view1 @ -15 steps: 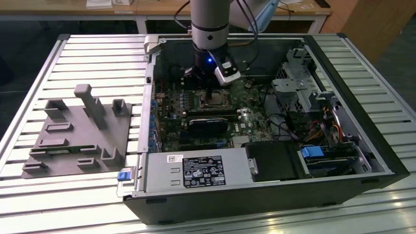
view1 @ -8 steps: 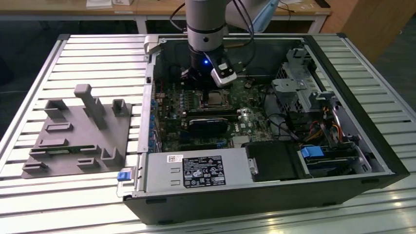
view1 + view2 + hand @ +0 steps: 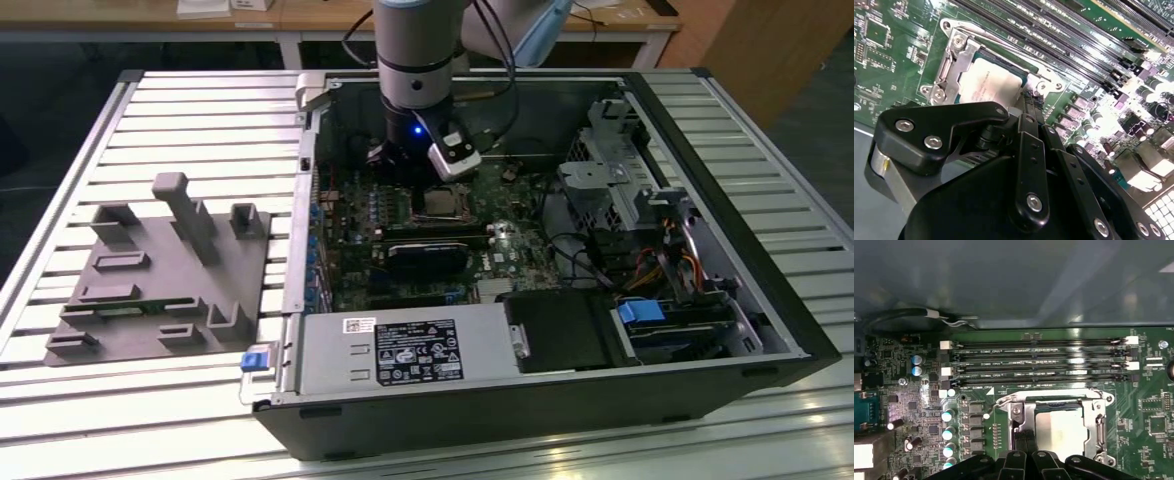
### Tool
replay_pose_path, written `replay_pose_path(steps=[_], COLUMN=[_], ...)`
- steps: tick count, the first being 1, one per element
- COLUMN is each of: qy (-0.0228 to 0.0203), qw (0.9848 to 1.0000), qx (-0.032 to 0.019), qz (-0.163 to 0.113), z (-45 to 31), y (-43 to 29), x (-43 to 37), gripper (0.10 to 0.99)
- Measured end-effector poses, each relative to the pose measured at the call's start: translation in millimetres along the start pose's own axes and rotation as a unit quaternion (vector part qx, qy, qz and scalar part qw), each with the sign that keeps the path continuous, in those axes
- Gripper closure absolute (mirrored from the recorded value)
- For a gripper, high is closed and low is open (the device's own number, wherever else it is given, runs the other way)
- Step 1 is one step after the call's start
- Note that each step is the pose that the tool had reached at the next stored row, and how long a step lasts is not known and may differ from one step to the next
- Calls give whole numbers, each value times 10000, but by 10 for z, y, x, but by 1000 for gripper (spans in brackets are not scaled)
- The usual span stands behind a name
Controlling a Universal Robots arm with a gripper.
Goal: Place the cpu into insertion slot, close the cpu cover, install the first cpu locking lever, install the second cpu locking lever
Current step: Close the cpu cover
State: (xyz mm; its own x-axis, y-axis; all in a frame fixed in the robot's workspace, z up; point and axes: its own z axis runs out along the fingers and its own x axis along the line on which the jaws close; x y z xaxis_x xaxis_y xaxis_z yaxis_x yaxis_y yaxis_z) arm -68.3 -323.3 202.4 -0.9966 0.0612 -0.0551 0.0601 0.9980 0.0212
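The cpu (image 3: 1061,427) lies flat in the insertion slot (image 3: 438,205) on the green board, its dull silvery top facing up. The silver cpu cover (image 3: 1094,412) lies down around it, and the chip (image 3: 986,82) shows through the window of that frame (image 3: 951,60). A thin wire locking lever (image 3: 1054,391) runs along the socket side nearest the memory slots. My gripper (image 3: 1024,439) hovers at one edge of the socket, its black fingers (image 3: 1029,102) pressed together with nothing visible between them. In the exterior view the gripper (image 3: 430,185) hangs just above the socket inside the open case.
Long memory slots (image 3: 1039,360) run beside the socket and capacitors (image 3: 947,432) stand on another side. A black block (image 3: 427,250), the power supply (image 3: 400,350) and a drive cage (image 3: 601,180) crowd the case. A grey fixture (image 3: 160,270) sits on the slatted table at the exterior view's left.
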Motion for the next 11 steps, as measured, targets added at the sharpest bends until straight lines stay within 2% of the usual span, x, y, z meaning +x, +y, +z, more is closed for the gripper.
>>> replay_pose_path(steps=[5, 11], qy=[1, 2], qw=[10000, 10000], qx=[-1, -1], qz=[-39, -43], z=[34, 38], y=[-2, -2], x=[7, 7], gripper=[984, 984])
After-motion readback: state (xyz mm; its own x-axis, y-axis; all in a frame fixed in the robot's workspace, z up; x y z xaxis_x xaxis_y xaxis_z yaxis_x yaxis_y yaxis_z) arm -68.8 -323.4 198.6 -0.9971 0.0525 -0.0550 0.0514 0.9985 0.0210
